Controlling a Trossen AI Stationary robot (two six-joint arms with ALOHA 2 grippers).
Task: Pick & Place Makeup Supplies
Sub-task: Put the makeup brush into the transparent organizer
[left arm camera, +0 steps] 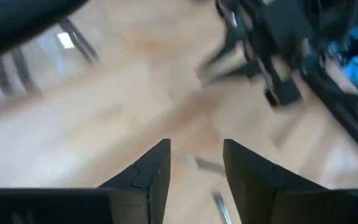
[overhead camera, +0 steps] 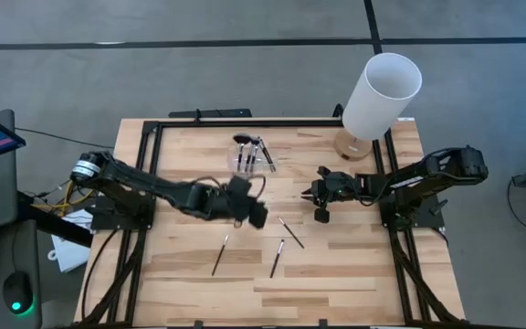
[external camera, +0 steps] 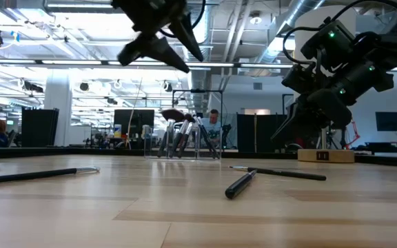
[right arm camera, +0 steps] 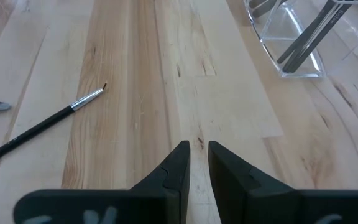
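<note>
Three slim black-handled makeup brushes lie flat on the wooden table: one [overhead camera: 220,254], one [overhead camera: 278,258] and one [overhead camera: 290,232]. Several more stand in a small clear holder [overhead camera: 249,155], which also shows in the low view [external camera: 185,141]. My left gripper [overhead camera: 258,217] hangs open above the table, between the holder and the loose brushes, and holds nothing [left arm camera: 194,158]. My right gripper [overhead camera: 318,201] hovers to the right of the holder. Only a narrow gap shows between its fingertips [right arm camera: 198,152], and nothing is in it. One loose brush [right arm camera: 48,121] lies ahead of it.
A tall white cylinder [overhead camera: 382,96] stands on a round wooden base at the far right corner. A black frame [overhead camera: 245,123] runs along the table's edges. Bare wood lies between the near edge and the loose brushes. A monitor and a mouse sit off the table's left side.
</note>
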